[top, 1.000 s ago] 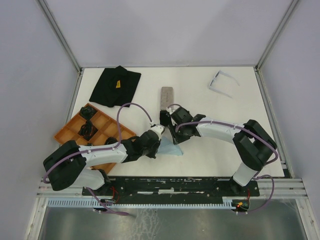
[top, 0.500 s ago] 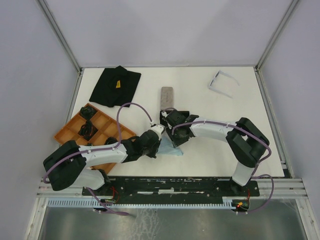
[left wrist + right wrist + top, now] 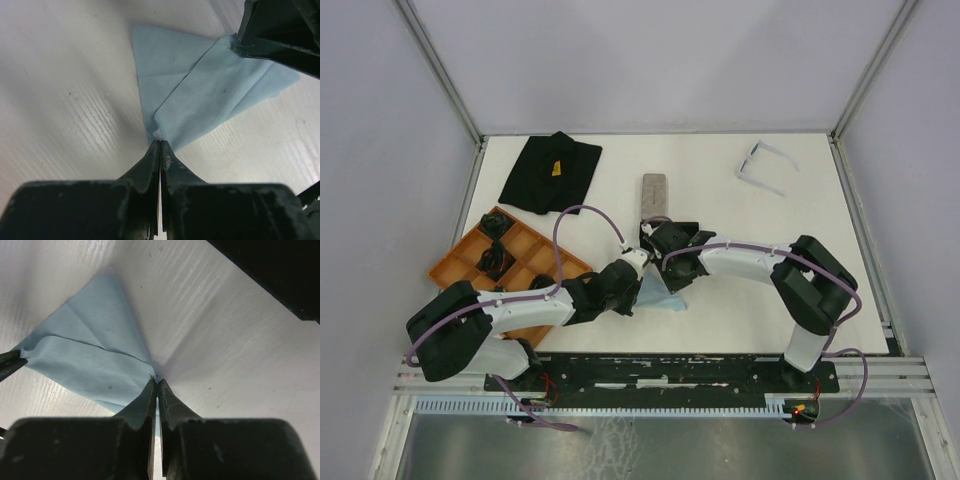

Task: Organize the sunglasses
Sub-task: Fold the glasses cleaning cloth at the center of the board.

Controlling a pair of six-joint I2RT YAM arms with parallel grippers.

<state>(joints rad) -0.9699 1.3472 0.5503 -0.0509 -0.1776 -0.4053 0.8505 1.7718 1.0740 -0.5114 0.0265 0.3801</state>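
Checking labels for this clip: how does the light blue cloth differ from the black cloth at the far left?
The light blue cloth is pinched at two corners by the left hand and right hand; the black cloth lies untouched. The light blue cloth is plain, the black cloth bears a small yellow mark. Both are fabric on the white table.

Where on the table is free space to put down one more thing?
Free: between the grey case and the pale sunglasses, and on the near side of those sunglasses. Crowded: around the blue cloth and the orange tray.
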